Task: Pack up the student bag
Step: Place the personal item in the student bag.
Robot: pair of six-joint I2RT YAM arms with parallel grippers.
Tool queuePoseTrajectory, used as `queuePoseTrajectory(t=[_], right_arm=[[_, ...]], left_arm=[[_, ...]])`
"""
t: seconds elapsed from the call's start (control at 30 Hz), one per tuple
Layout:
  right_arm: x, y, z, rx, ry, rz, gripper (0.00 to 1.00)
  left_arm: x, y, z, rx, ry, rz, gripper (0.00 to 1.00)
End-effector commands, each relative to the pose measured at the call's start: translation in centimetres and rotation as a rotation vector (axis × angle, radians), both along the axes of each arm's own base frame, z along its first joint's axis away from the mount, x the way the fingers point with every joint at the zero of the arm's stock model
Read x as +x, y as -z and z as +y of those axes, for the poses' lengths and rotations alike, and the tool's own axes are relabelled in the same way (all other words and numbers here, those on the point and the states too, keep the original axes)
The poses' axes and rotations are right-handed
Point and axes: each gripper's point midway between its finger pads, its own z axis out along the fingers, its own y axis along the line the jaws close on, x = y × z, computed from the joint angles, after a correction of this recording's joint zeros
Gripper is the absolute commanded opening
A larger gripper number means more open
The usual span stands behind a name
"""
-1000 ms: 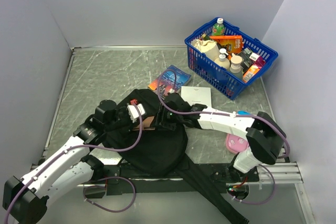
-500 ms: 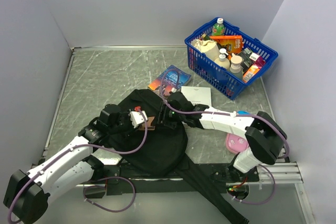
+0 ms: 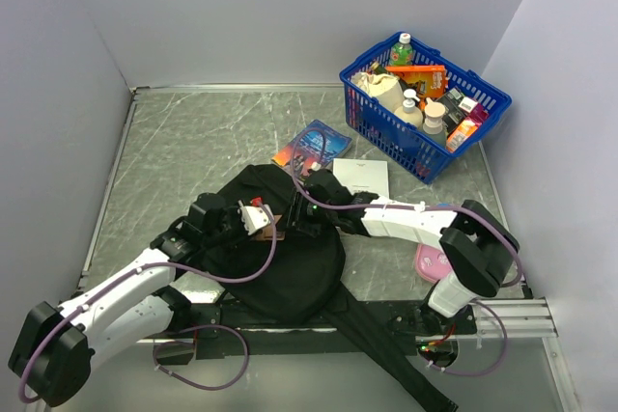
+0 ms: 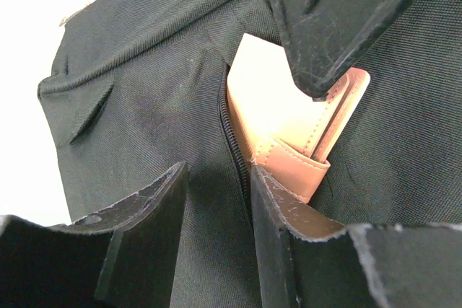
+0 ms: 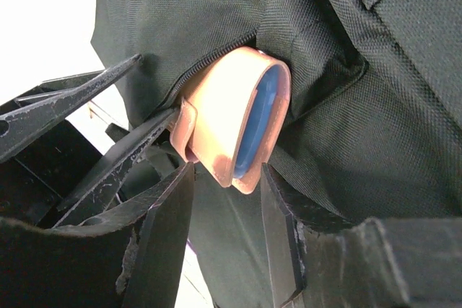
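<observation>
1. Lying toward the near edge of the grey marbled table (image 3: 193,142), the large, soft black fabric backpack (image 3: 290,272) has both arms bent over it. Only the overhead view shows its whole outline and its long straps trailing to the near right.
2. The left claw (image 4: 216,182) stands partly open over the backpack's zip slot. Only fabric and zip teeth lie between its jaws, so it holds nothing.
3. Its camera shows a flat tan leather pouch (image 4: 281,106) poking from the slot, the strap end just beside one finger (image 4: 281,250). From above, the pouch is only a brown sliver between the claws.
4. The right claw (image 5: 227,172) has its jaws partly apart on either side of the pouch's rounded end. Its camera alone shows a blue lining there. Whether the fingers press the pouch I cannot tell.
5. Most of the pouch is hidden inside the backpack.
6. Farther right lie a glossy colourful book (image 3: 314,145), a white paper booklet (image 3: 365,176) and a pink round disc (image 3: 432,263). A blue plastic mesh basket (image 3: 388,132) holds bottles and packets too small to name.
</observation>
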Motion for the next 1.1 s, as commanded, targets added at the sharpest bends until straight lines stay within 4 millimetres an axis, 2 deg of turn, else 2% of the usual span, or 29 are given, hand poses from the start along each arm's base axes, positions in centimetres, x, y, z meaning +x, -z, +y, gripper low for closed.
queuePoseTrajectory(t=[0.0, 0.07, 0.17, 0.2, 0.27, 0.3, 0.5, 0.53, 0.6, 0.67, 0.7, 0.77, 0.97, 1.07], right_arm=[[0.3, 0.2, 0.7, 0.024, -0.001, 0.0, 0.48], [0.2, 0.5, 0.7, 0.019, -0.003, 0.009, 0.48], [0.3, 0.6, 0.9, 0.035, -0.005, 0.008, 0.46], [0.2, 0.8, 0.9, 0.035, -0.006, 0.012, 0.45], [0.1, 1.0, 1.0, 0.04, -0.007, 0.017, 0.44], [0.1, 1.1, 1.0, 0.039, -0.007, 0.019, 0.43], [0.3, 1.6, 1.1, 0.029, -0.004, 0.023, 0.37], [0.7, 1.3, 1.4, 0.031, -0.001, 0.013, 0.36], [1.0, 1.5, 1.6, 0.015, -0.003, 0.006, 0.31], [1.5, 0.9, 2.3, 0.023, -0.007, -0.013, 0.24], [1.6, 1.2, 2.5, 0.015, -0.007, -0.012, 0.22], [2.1, 0.2, 3.3, 0.032, -0.014, -0.033, 0.16], [3.2, -2.2, 4.9, 0.087, -0.003, -0.096, 0.0], [3.6, -3.7, 5.7, 0.144, 0.005, -0.127, 0.0]], left_arm=[[0.0, 0.5, 0.1, 0.022, 0.009, -0.011, 0.46], [0.3, 0.6, 0.3, 0.032, 0.004, -0.027, 0.45], [0.8, 0.5, 0.5, 0.037, -0.011, -0.059, 0.34], [1.2, 0.4, 0.8, 0.041, -0.029, -0.073, 0.19], [1.6, 0.1, 0.9, 0.031, -0.056, -0.088, 0.04], [1.9, -0.2, 1.0, 0.03, -0.072, -0.101, 0.01], [3.5, -4.0, 0.1, -0.054, -0.115, -0.155, 0.01], [3.7, -5.5, -0.4, -0.099, -0.119, -0.155, 0.01], [3.7, -7.1, -1.2, -0.146, -0.11, -0.149, 0.01], [3.2, -8.4, -1.9, -0.194, -0.1, -0.109, 0.01], [2.9, -8.7, -2.2, -0.209, -0.088, -0.094, 0.01], [2.1, -9.1, -2.8, -0.24, -0.059, -0.046, 0.01], [0.6, -8.0, -3.1, -0.253, -0.023, 0.022, 0.01], [0.2, -7.6, -3.2, -0.26, -0.015, 0.04, 0.01]])
